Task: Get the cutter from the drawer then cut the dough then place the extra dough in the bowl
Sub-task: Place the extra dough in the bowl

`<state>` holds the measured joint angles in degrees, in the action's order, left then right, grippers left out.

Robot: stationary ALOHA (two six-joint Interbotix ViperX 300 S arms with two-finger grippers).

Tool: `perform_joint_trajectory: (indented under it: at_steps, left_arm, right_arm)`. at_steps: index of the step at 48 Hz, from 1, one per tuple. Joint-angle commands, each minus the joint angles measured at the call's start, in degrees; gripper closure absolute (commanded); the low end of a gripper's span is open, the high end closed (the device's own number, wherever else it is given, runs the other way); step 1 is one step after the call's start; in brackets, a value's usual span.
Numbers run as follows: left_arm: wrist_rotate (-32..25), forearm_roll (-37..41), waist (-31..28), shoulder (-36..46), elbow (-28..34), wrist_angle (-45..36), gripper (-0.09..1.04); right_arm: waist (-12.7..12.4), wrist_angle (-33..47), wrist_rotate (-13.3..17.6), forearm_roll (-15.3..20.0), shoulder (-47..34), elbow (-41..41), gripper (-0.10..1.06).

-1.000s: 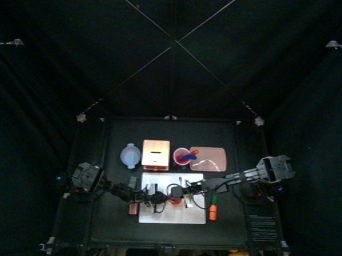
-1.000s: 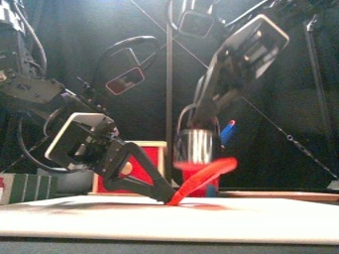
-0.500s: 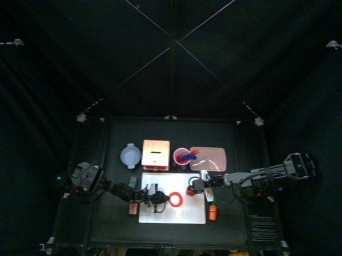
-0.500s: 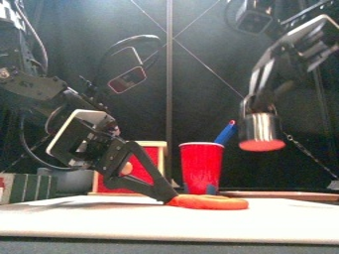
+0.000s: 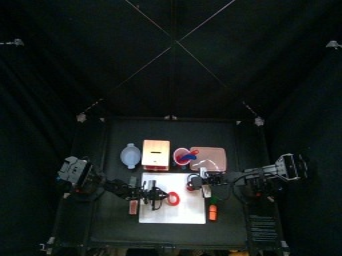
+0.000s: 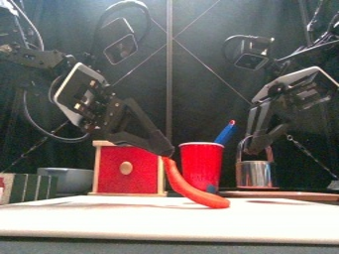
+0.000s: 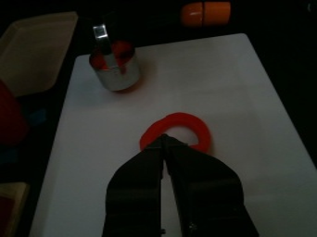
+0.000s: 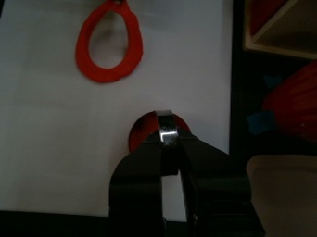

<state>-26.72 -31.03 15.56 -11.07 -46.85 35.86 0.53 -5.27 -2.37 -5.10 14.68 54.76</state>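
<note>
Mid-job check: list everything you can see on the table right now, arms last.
cutting board: one, white, front centre of the table.
dough ring: one, red, on the board, one end lifted.
cutter: one, metal, held above the board's right part, red dough in it.
wooden box: one, pale with red drawer front, behind the board.
bowl: one, blue-grey, left of the box.
tray: one, pink, right of the box.
cup: one, red, holds a blue knife.
toy food: one, orange, right of the board.
left gripper: grips the dough ring.
right gripper: on the cutter.

One dough ring, one cutter, one cup
</note>
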Motion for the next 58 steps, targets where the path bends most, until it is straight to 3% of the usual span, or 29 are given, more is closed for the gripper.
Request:
perform_joint_trajectory:
  at_steps: [1,10,17,29,36,45,58]
  left_arm:
    - [-0.35,0.09,-0.53,1.41,0.26,0.26,0.47]
    - [-1.32,0.18,-0.62,1.58,0.26,0.26,0.47]
    - [-3.78,0.09,-0.88,1.23,0.35,0.18,0.47]
    - [-9.93,0.44,-3.60,-0.70,2.02,-3.16,0.42]
    - [-12.22,0.62,-4.22,-1.41,4.13,-9.40,0.30]
    - [-12.48,0.62,-4.57,-1.76,5.89,-11.60,0.13]
    - [-12.30,0.53,-5.71,-3.87,7.82,-12.22,0.11]
  right_arm:
    - [-0.26,0.53,0.09,1.58,-0.09,-0.79,0.54]
    - [-0.53,0.53,0.18,3.87,-0.26,-1.49,0.28]
    - [-0.53,0.53,0.18,5.80,-0.26,-2.46,0.16]
    - [-0.26,-0.44,0.18,6.59,-0.26,-4.31,0.16]
    - [-0.09,-1.05,0.18,7.65,-0.18,-5.80,0.16]
    - [0.00,-2.02,0.18,8.53,-0.35,-5.89,0.16]
    - [0.00,-2.20,0.18,8.96,-0.44,-5.80,0.16]
